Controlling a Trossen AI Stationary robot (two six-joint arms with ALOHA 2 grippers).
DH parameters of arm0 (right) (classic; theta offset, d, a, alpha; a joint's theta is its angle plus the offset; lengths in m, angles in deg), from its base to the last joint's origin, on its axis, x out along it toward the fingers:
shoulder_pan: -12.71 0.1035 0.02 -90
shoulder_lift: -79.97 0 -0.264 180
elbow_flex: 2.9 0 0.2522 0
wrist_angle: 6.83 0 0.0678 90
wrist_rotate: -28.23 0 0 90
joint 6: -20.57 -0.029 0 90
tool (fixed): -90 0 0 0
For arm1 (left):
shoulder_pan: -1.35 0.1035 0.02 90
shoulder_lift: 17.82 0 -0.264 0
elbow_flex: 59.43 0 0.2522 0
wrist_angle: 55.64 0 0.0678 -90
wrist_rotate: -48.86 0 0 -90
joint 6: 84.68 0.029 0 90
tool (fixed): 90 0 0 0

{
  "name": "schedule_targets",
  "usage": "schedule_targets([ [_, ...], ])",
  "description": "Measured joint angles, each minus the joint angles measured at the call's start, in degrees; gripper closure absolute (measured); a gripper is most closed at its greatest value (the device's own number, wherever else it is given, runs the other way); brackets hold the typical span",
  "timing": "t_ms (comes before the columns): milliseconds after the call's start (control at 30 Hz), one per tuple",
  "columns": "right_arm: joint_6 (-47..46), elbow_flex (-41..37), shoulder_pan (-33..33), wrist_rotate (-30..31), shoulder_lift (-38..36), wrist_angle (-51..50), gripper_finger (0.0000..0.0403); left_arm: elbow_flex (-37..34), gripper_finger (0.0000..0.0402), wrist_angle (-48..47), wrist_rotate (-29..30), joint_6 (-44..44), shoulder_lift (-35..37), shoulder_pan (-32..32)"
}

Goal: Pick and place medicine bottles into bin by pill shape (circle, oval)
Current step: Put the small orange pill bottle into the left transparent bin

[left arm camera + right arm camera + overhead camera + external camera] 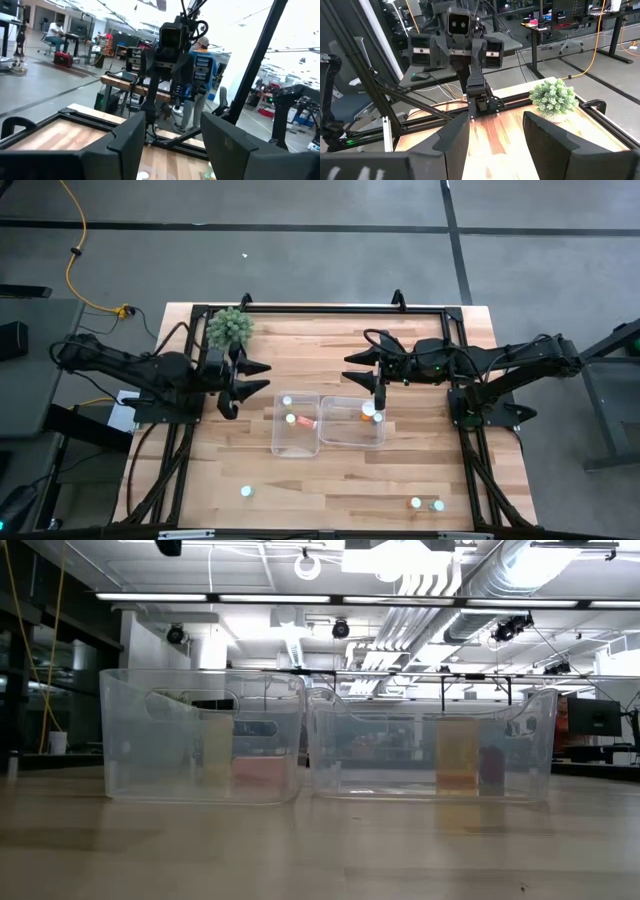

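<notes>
Standing side by side at the middle of the table (330, 340), two clear bins, the left bin (296, 424) and the right bin (352, 422), serve as the landmark for all positions. Left bin: two bottles (287, 400) with white caps near its far wall, plus an orange one lying beside them, seen through the wall in the low view (255, 770). Right bin: bottles (372, 415) clustered at its far right corner; the low view shows an orange body (457, 762) and a darker one next to it. Three bottles lie on the table nearer than the bins: one (247, 492) to the near left, two (427, 504) close together to the near right. Left gripper (258, 381) hangs just left of the left bin, fingers (122, 142) spread apart and grasping nothing. Right gripper (356, 365) hangs just beyond the right bin's far edge, fingers (452, 137) likewise parted and empty. A green plant ball (230, 327) sits beyond the left bin, near the table's far left corner. People (197, 80) show in the room beyond the table.
</notes>
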Motion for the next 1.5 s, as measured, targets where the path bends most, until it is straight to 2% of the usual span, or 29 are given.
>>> schedule_targets([
  [333, -0.2, 0.0, 0.0, 0.0, 0.0, 0.0, 0.0224, -0.9, 0.0222, 0.7, 0.0, 3.9, 0.3, 0.0],
  [433, -5.7, 0.0, 0.0, -0.3, 0.0, 0.4, 0.0224, -0.9, 0.0222, 0.7, 0.0, 3.9, 0.3, 0.0],
  [567, -12.6, 0.0, 1.1, -7.7, 0.0, -0.4, 0.0224, -0.9, 0.0222, 0.7, -0.1, 3.9, 0.3, 0.0],
  [667, -17.8, 0.0, 5.1, -10.5, 0.0, -4.8, 0.0224, -0.9, 0.0222, 0.7, -0.1, 3.9, 0.3, 0.0],
  [867, -34.6, 0.0, 16.4, -8.3, 0.8, -16.7, 0.0224, -0.9, 0.0222, 0.7, -0.1, 3.9, 0.3, 0.1],
  [1000, -44.9, 0.0, 23.4, -7.5, 2.9, -19.1, 0.0224, -0.9, 0.0222, 0.7, -0.1, 4.0, 0.3, 0.1],
  [1167, -54.8, 0.0, 28.6, -8.2, 6.5, -21.9, 0.0224, -0.9, 0.0222, 0.7, -0.1, 3.9, 0.3, 0.1],
  [1400, -69.6, 0.0, 33.9, -21.1, 10.9, -28.3, 0.0224, -0.9, 0.0222, 0.6, -0.1, 3.2, 0.3, 0.1],
  [1500, -75.9, 0.0, 36.7, -23.4, 12.7, -28.3, 0.0224, -0.9, 0.0222, 0.6, -0.1, 3.1, 0.2, 0.1],
])
